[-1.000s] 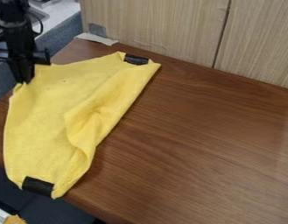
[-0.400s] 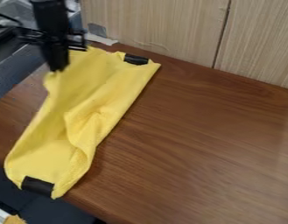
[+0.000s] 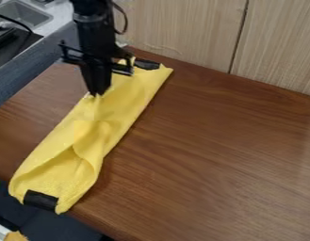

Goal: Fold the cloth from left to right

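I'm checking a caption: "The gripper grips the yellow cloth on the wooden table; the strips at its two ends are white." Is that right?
Not quite. The camera view shows the far strip and near strip are black, not white. The gripper does grip the yellow cloth on the wooden table.

Yellow cloth; partly folded, rumpled; diagonal across brown tabletop.

Brown wood-grain tabletop, flat, spanned centre and right of frame. Rumpled yellow fabric cloth lay slantwise on its left part, lower left to upper centre, folds along the middle. Black rectangular strip at lower end; another at upper.
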Controlling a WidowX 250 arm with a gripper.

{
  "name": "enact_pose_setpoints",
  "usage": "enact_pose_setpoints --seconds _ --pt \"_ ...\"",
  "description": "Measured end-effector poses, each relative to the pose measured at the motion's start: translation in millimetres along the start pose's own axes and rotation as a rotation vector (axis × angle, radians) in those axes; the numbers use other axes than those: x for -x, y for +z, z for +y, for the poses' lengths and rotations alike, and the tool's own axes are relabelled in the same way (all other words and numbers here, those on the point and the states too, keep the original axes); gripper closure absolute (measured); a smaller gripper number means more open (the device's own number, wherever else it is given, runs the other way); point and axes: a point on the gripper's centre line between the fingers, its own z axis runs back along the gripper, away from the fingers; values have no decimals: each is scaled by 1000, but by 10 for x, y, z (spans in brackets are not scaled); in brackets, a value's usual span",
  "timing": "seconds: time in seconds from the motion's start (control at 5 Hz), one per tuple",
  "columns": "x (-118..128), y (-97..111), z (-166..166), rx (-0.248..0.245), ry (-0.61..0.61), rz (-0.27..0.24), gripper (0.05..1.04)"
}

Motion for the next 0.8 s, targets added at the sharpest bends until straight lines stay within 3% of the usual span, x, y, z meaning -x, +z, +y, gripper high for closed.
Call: enact_pose_setpoints --seconds 0.2,0.6,0.8 --pt "-7 -260 -60 -24 -28 19 1015" --pt "22 -510 -62 -28 -60 46 988" --pt "83 -527 -28 -51 -54 70 816"
